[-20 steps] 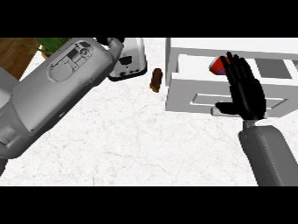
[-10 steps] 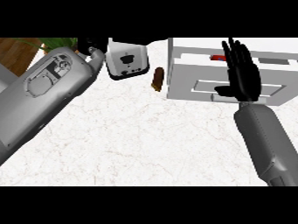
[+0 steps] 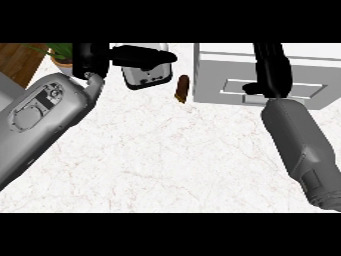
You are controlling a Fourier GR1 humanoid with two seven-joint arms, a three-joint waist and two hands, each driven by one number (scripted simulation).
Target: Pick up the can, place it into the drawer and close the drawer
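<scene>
Upper right: your right hand point(image 3: 271, 70) lies flat, fingers straight, against the drawer point(image 3: 232, 80) front, holding nothing. Upper left: your left hand point(image 3: 129, 55) extends open above the counter point(image 3: 173, 160). The can is not visible.

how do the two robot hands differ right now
The left robot hand lies sideways at the top left, fingers stretched over a white appliance. The right robot hand points up the view, fingers straight against the white drawer front. Both are black on grey forearms.
</scene>
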